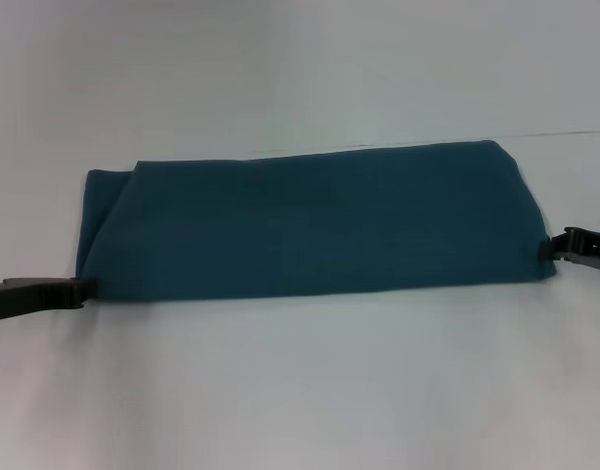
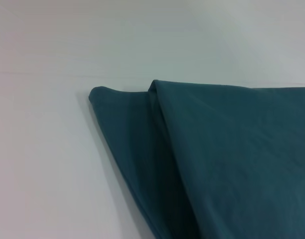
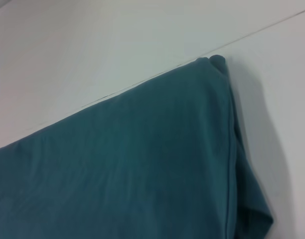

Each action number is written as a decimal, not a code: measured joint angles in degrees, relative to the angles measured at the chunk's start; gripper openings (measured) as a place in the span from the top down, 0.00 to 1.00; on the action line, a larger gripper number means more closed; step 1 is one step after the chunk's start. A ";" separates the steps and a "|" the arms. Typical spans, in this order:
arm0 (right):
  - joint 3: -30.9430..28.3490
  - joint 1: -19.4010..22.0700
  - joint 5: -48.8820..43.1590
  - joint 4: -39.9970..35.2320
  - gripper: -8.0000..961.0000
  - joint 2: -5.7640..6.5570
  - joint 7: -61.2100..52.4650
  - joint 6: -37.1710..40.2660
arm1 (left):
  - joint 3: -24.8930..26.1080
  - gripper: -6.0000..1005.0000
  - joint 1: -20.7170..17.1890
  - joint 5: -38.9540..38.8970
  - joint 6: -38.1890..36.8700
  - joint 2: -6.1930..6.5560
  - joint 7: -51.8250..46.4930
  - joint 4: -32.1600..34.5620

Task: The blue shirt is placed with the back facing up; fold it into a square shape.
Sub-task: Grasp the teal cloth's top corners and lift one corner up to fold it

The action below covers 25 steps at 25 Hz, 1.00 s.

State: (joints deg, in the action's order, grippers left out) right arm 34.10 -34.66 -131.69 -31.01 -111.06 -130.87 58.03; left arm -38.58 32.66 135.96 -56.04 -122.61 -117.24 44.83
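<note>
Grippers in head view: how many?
2. The left gripper sits at the near left corner of the blue shirt. The right gripper sits at the shirt's right end, near its front corner. Nothing suggests any hidden ones.

Folded blue shirt point(image 2: 232, 159), apparently layered

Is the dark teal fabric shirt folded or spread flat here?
Folded: the dark teal fabric shirt forms a long band, with layered edges at its left end, not yet square.

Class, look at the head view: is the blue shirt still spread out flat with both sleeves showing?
No. The blue shirt lies folded into a long band on the table, with no sleeves showing.
</note>
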 joint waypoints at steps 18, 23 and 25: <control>-0.73 2.90 2.06 -2.18 0.91 0.53 0.58 2.08 | 0.05 0.91 -3.01 -0.03 -3.25 -0.02 -1.80 5.39; -0.73 3.02 2.06 -2.18 0.89 0.50 0.62 2.52 | 0.08 0.91 -3.43 0.00 -3.72 -0.03 -1.83 5.96; -0.73 3.13 2.06 -2.25 0.89 0.32 0.66 2.84 | 0.09 0.91 -3.55 0.00 -3.97 -0.04 -1.84 6.10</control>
State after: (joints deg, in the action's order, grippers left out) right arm 33.37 -31.53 -129.63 -33.27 -110.74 -130.21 60.88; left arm -38.49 29.11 135.96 -60.01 -122.65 -119.08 50.93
